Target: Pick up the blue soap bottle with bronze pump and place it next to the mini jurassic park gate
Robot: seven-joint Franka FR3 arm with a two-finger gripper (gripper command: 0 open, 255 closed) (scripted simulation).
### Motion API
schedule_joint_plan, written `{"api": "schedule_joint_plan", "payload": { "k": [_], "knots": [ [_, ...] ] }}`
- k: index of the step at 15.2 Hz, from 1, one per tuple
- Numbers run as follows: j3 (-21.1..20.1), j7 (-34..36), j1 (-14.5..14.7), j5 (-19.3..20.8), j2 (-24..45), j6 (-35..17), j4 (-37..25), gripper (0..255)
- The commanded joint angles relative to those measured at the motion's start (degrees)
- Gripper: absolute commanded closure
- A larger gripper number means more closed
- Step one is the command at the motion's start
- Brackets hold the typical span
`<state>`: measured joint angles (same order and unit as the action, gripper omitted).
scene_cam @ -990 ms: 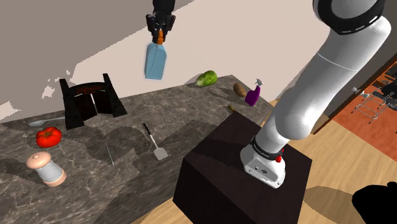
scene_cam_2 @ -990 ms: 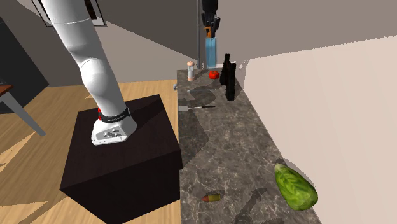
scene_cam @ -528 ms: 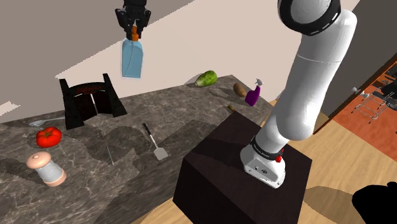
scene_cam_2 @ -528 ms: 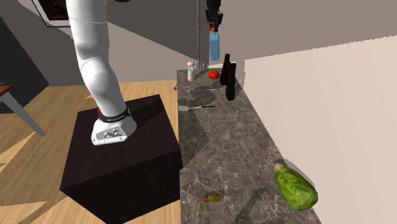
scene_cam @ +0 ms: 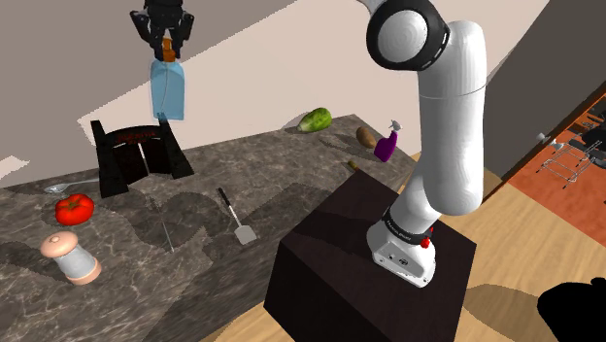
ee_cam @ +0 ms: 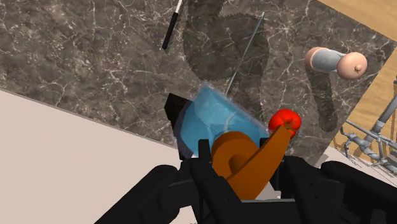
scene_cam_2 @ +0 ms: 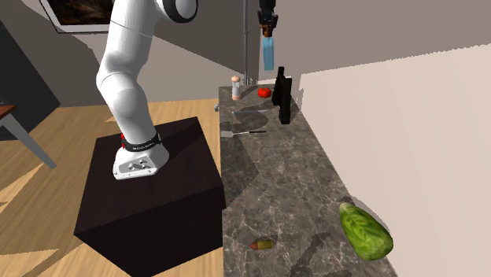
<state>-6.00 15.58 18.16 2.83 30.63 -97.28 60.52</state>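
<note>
The blue soap bottle (scene_cam: 166, 91) with its bronze pump (ee_cam: 245, 158) hangs in the air, high above the counter. My gripper (scene_cam: 164, 28) is shut on the pump at the bottle's top. The bottle (scene_cam_2: 268, 53) hangs upright above the black mini gate (scene_cam: 139, 155), which stands on the dark marble counter (scene_cam: 282, 180) near the wall. In the wrist view the gate (ee_cam: 174, 107) peeks out from behind the bottle (ee_cam: 216, 119), far below it. In the second exterior view the gate (scene_cam_2: 282, 96) stands at the counter's far end.
A red tomato (scene_cam: 74, 207), a pink and grey shaker (scene_cam: 71, 257) and a spoon (scene_cam: 66, 185) lie near the gate. A spatula (scene_cam: 235, 219) rests mid-counter. A green vegetable (scene_cam: 315, 119), a brown item (scene_cam: 366, 137) and a purple spray bottle (scene_cam: 387, 144) sit at the shoulder view's right.
The arm has swung toward the shoulder view's left, carrying the bottle from beside the gate to right above it, and slightly higher.
</note>
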Motion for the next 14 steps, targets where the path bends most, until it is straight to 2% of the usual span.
{"api": "schedule_joint_plan", "payload": {
  "k": [1, 14],
  "knots": [
    [0.00, 0.20, 0.11, 0.07, 0.36, -1.20, 0.78, 255],
    [0.04, 0.32, -0.35, 0.01, -1.06, -12.10, 13.10, 255]
  ]
}}
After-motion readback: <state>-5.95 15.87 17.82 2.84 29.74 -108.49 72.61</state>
